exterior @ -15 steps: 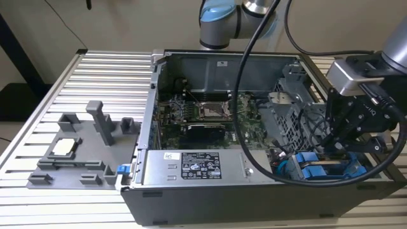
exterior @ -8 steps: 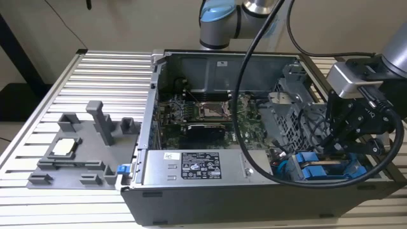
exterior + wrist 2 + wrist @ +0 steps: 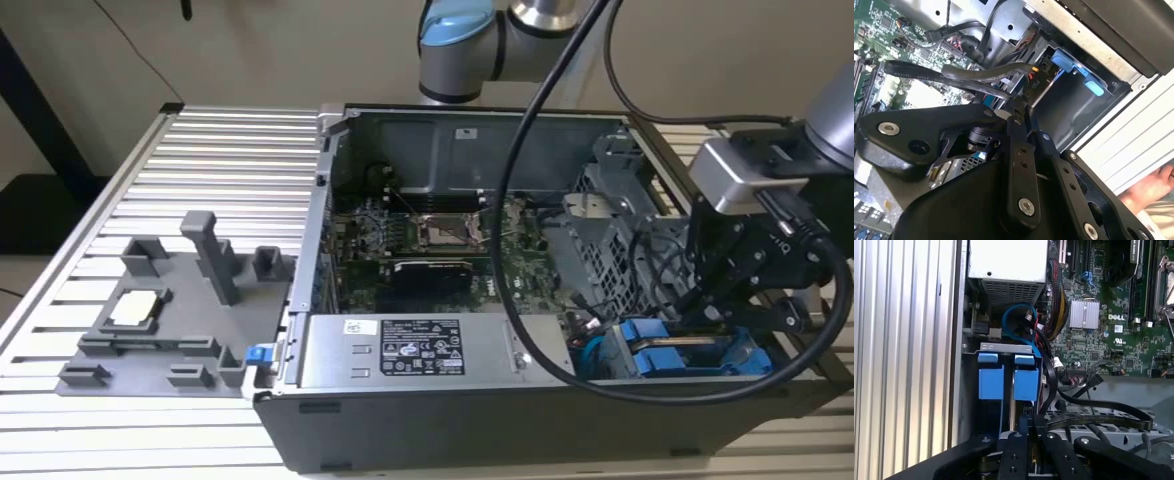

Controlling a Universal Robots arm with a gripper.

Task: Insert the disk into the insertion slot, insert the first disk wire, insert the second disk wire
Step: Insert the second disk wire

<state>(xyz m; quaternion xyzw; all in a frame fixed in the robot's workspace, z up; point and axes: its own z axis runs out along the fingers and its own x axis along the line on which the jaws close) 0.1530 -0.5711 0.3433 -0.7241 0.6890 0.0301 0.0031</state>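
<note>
In the exterior view, the black claw (image 3: 731,300) and its hanging cables cover only part of the blue-framed silver-grey disk (image 3: 694,352) inside the open grey computer case (image 3: 441,420). The claw's fingers are nearly closed. In the second wrist view, a blurred hand (image 3: 1152,190) is cut off by the picture's edge beside the case.

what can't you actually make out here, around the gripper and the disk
- Gripper fingertips: in the exterior view they sink behind its own black linkage and cables, so the small gap between them can't be seen; in both wrist views the tips run into a tangle of black cables.
- Disk: the first wrist view shows its blue carrier tabs, but the drive body is hidden inside the insertion slot.
- Disk wires: which cable is which, and whether plugged, is unclear.
</note>
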